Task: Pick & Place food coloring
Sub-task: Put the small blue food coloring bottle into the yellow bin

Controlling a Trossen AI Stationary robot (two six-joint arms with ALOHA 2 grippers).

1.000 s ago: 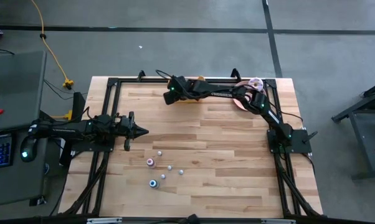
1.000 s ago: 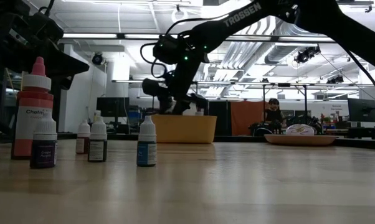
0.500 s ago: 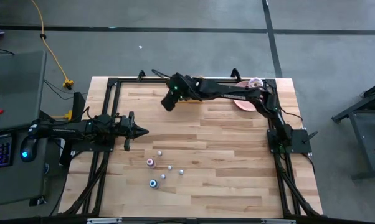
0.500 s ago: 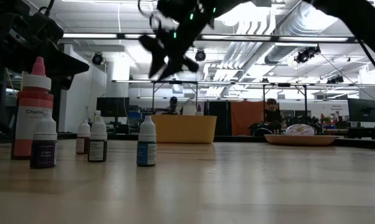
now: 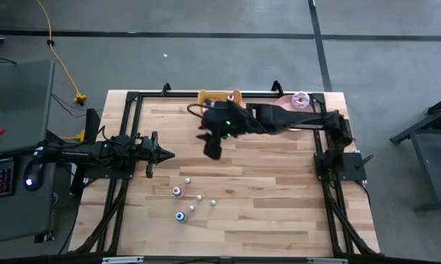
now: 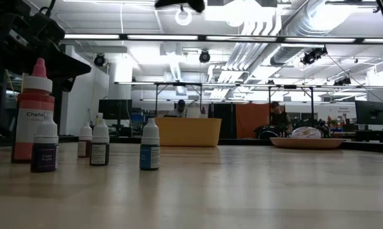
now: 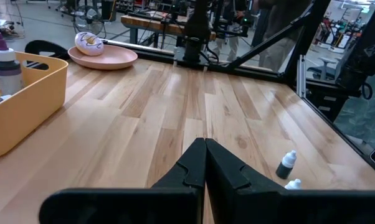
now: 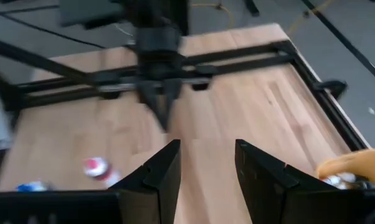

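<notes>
The left hand [image 5: 166, 154] is held low over the left side of the bench [image 5: 279, 198], its fingers [image 7: 200, 165] pressed together with nothing between them. Just ahead of this hand and slightly toward the bench's near edge, a cluster of food coloring bottles [image 5: 190, 198] is seen standing upright on the wood. In the low view they are lined up at the left: a tall pink-capped bottle [image 6: 33, 111], and smaller white-capped ones, among them a dark purple-labelled bottle [image 6: 44, 147] and a blue bottle [image 6: 149, 146]. Two of the bottles [image 7: 287, 165] are also caught in the left wrist view, close beside the closed fingertips.

Further right, the right hand [image 5: 213, 147] is raised above the middle of the bench, its fingers [image 8: 162, 171] spread apart and empty. The bottle cluster lies below and ahead of it, toward the left arm. Behind this hand, at the far edge, a yellow bin [image 5: 219, 96] is set, with at least one bottle [image 7: 5, 65] standing inside. To the right of the bin, a pink plate [image 5: 290, 103] carrying a donut [image 5: 300, 97] is placed.
</notes>
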